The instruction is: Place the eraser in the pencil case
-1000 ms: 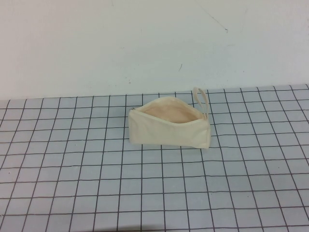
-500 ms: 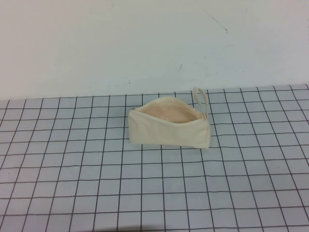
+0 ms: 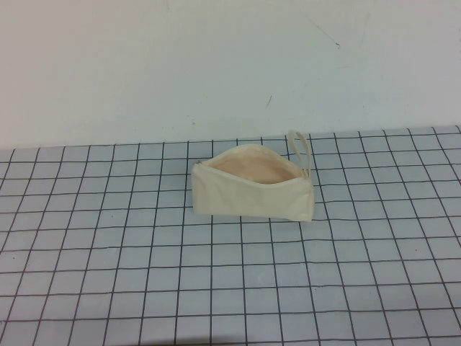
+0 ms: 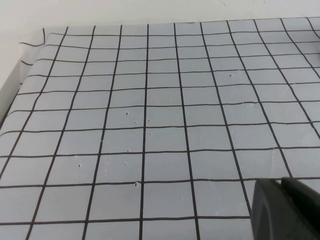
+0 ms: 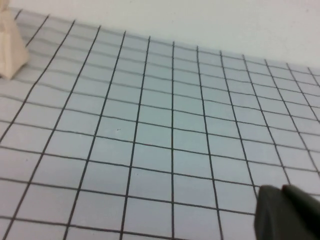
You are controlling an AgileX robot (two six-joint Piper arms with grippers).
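Note:
The cream-white pencil case (image 3: 248, 196) stands in the middle of the gridded mat, its zip open and the peach-beige lining showing, with its loop strap (image 3: 300, 149) at the right end. One end of it shows in the right wrist view (image 5: 9, 47). The eraser is not in view in any frame. Neither arm shows in the high view. My left gripper (image 4: 281, 182) hovers over bare mat, its dark fingers pressed together and empty. My right gripper (image 5: 281, 190) is also shut and empty, over bare mat well away from the pencil case.
The grey gridded mat (image 3: 144, 274) covers the table up to a white wall (image 3: 216, 65) at the back. The mat's edge and a white border show in the left wrist view (image 4: 20, 70).

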